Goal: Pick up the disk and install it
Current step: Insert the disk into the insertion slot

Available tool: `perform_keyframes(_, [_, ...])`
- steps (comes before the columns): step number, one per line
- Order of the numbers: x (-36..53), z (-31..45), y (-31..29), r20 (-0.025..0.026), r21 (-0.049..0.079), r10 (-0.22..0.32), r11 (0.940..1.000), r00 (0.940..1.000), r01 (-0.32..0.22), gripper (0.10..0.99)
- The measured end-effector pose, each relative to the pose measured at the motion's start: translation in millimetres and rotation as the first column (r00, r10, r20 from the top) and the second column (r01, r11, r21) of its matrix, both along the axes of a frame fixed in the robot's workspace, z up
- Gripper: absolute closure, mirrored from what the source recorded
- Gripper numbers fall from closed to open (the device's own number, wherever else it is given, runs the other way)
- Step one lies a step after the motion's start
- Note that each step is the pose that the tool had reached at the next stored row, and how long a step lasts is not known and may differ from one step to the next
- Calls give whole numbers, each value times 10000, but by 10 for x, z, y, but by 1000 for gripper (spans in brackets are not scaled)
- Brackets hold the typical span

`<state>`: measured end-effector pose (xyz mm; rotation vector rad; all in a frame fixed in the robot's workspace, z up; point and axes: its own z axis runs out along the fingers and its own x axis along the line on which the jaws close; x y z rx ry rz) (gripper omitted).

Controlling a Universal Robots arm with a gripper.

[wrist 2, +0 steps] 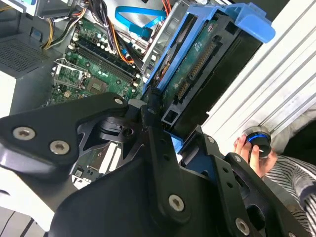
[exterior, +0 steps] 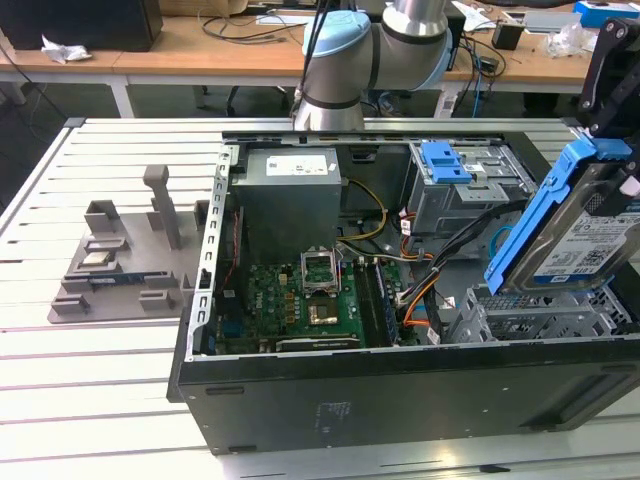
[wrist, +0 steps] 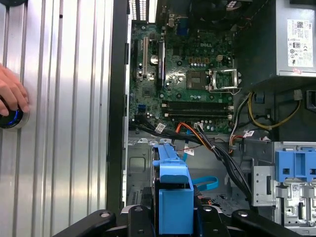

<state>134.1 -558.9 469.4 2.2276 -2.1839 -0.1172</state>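
I see my gripper (exterior: 612, 115) at about 2 o'clock in the exterior view. It is closed tight on the disk (exterior: 580, 225) and holds it by its high end. The disk hangs in the air at 3 o'clock. It is tilted, its label faces the camera, and its blue frame (exterior: 525, 225) runs around its edges. Its low end is just over a grey bay (exterior: 545, 315) in the case (exterior: 300, 400), at about 4 o'clock. I cannot tell if the disk touches the bay.

In the second wrist view the black fingers (wrist 2: 148, 116) press on the blue frame, and the disk (wrist 2: 197, 64) sticks out away from the gripper (wrist 2: 173, 128). In the first wrist view I look down the disk (wrist: 173, 192) into the case.

The case lies open on the table (exterior: 80, 400). The green board (exterior: 300, 300) sits near the middle of the exterior view. A big grey box (exterior: 290, 200) is just past it toward 12 o'clock. A cage (exterior: 480, 190) with a blue latch (exterior: 445, 160) is at 2 o'clock. My arm (exterior: 370, 50) stands at 12 o'clock, behind the case. A grey stand (exterior: 120, 260) with small parts sits on the table at 9 o'clock, well apart from the case.

A person's hand (wrist: 12, 94) rests on a round button (wrist: 10, 117) on the table beside the case. It glows blue.
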Motion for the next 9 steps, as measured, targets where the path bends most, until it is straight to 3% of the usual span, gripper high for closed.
perform_keyframes(9, [16,-100,32,-16,-111,0,9999,10000,0,722])
